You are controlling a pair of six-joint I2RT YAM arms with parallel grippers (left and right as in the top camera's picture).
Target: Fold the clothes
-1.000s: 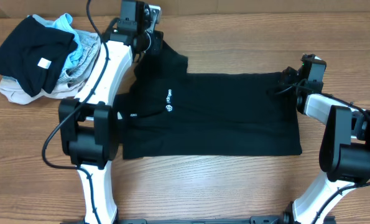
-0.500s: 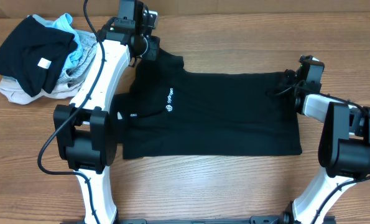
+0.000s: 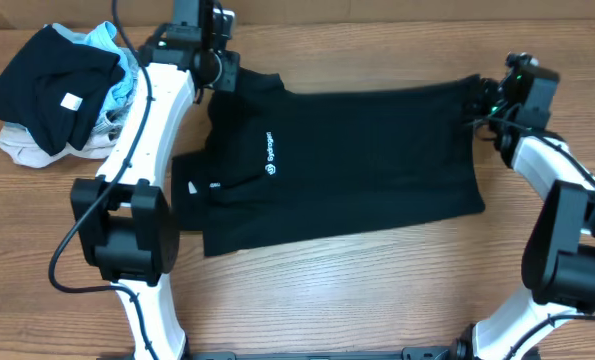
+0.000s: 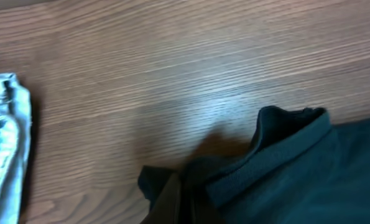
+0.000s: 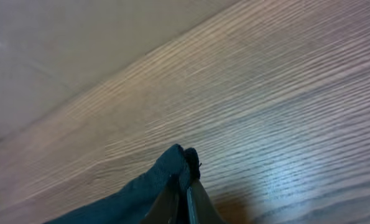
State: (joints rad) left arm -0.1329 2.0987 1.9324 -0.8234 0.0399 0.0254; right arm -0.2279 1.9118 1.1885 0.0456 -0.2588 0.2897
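Observation:
The clothes, one black polo shirt [image 3: 357, 160] with a small white chest logo [image 3: 270, 160], lie spread across the table with the collar end to the left. My left gripper [image 3: 226, 78] is shut on the shirt's far shoulder beside the collar. In the left wrist view a short sleeve stands just right of the left gripper [image 4: 180, 196]. My right gripper [image 3: 482, 98] is shut on the far hem corner. The right wrist view shows that corner [image 5: 172, 160] pinched and sticking out past the right gripper [image 5: 183, 190]. The far edge of the shirt is pulled taut between the two grippers.
A pile of other clothes [image 3: 62, 95] sits at the back left, topped by a bundled black garment with a square white tag [image 3: 70, 101]. Light blue denim [image 4: 4, 149] from that pile shows at the left of the left wrist view. Bare wood table [image 3: 357, 290] lies in front.
The right gripper closed on the hem corner. The right arm moved toward the back of the table and the left arm moved left, drawing the shirt's far edge back and taut; the shirt now lies slightly skewed.

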